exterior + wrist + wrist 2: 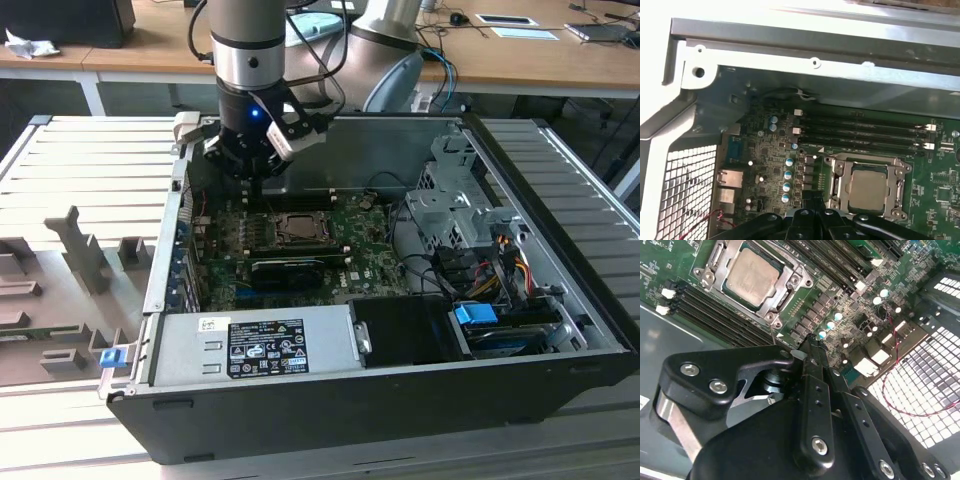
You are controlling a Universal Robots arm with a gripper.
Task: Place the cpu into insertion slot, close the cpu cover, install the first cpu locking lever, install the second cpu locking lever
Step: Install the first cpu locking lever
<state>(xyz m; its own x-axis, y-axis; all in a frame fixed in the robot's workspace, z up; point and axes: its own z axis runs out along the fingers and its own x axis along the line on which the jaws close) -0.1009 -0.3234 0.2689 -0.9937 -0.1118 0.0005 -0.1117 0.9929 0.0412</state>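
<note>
Cpu (751, 277): seated flat in the insertion slot (785, 296) on the green motherboard (372, 262), inside the open computer case (400, 135). Square, so without a long axis; silver-grey top facing up, edges parallel to the socket's. Dull, faintly tan-tinted in both wrist views. Framed on all four sides by the cpu cover (729, 257), lying flat with the chip showing through its window. Flanked along one edge by long black memory slots (720, 315), close to the frame; bordered on another side by a row of capacitors (837, 317), a little further off. Open from above. Neighboured by the gripper (810, 342), hanging just beside a socket corner, fingers drawn together with nothing seen between them.
</note>
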